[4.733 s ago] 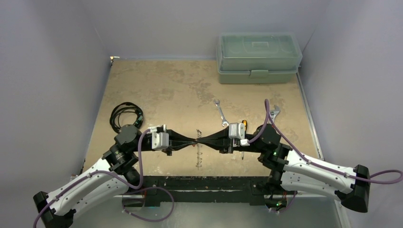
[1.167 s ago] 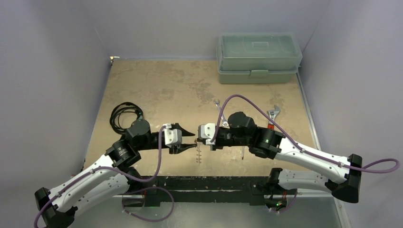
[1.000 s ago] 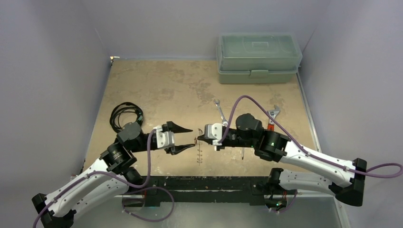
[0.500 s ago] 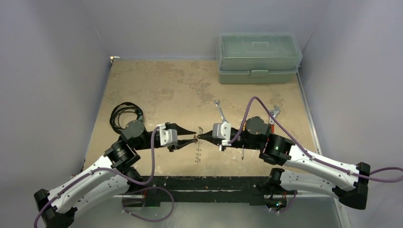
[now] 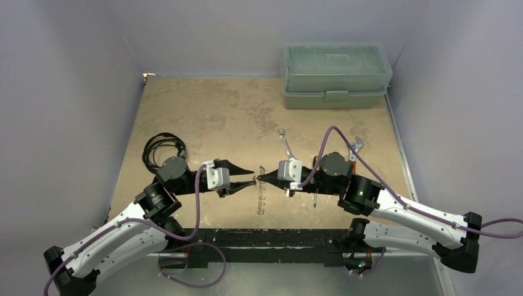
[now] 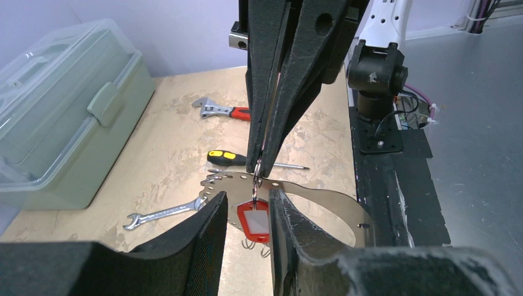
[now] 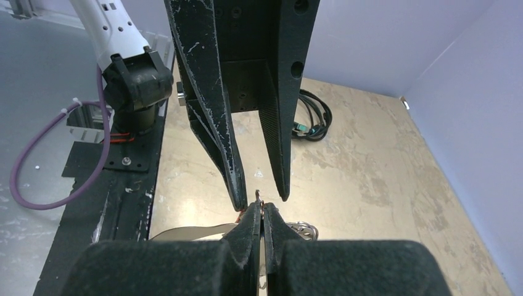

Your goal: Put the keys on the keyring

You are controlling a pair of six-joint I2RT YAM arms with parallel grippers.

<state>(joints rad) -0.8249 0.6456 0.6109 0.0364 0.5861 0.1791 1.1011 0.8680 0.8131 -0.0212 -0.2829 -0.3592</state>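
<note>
On the table [image 5: 210, 111] the box [image 5: 336, 74] stands at the far right corner, and the cable [image 5: 161, 148] lies at the left. The spanner [image 5: 285, 143] lies near the middle, with the wrench [image 5: 356, 145] to its right. In front of them the left tool [image 5: 251, 177] and right tool [image 5: 259, 178] face each other, tips close together. The keyring [image 5: 261, 191] hangs under them.

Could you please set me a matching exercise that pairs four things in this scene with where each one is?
Things
1. toolbox
2. black cable
3. keyring
4. red tag

Places
A. coiled on the left side of the table
B. hanging from the shut jaws of the right gripper
C. closed, at the far right corner
D. seen between the two fingers of the left gripper in its wrist view

Pairs: 1-C, 2-A, 3-B, 4-D
</note>
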